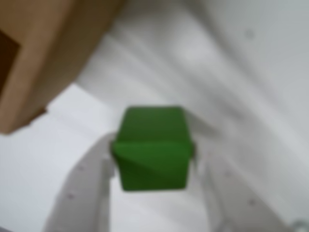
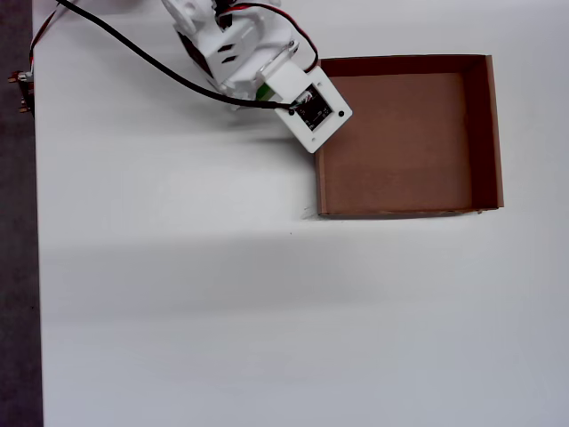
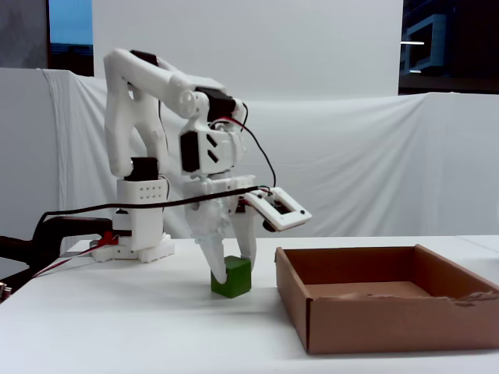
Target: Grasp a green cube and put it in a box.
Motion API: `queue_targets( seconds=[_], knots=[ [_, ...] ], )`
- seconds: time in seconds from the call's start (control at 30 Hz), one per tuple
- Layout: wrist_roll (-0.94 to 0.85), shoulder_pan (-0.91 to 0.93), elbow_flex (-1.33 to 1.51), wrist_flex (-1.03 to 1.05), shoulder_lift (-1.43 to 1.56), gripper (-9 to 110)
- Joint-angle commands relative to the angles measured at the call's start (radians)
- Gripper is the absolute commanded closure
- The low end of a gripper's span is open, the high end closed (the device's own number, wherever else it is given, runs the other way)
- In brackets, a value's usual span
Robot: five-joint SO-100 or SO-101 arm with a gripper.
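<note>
While the green cube [image 3: 231, 276] sits on the tabletop [image 3: 117, 312] gripped between the fingers of the hand [image 3: 235, 272], the box [image 3: 374, 312] lies just to its right in the fixed view.

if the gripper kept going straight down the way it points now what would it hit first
Most likely the table. The gripper points down with its fingers either side of the green cube, which seems to rest on the surface, so little travel is left. The box stands clear beside it.

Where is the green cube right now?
In the fixed view the green cube sits on the table between the gripper fingers, just left of the box, outside it.
</note>
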Motion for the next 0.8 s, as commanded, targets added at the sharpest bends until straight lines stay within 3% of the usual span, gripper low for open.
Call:
queue_targets(
  seconds=[0.0, 0.77],
  knots=[
    [-0.017, -0.009, -0.015, -0.009, 0.018, 88],
    [-0.017, -0.06, -0.202, 0.235, 0.193, 88]
  ],
)
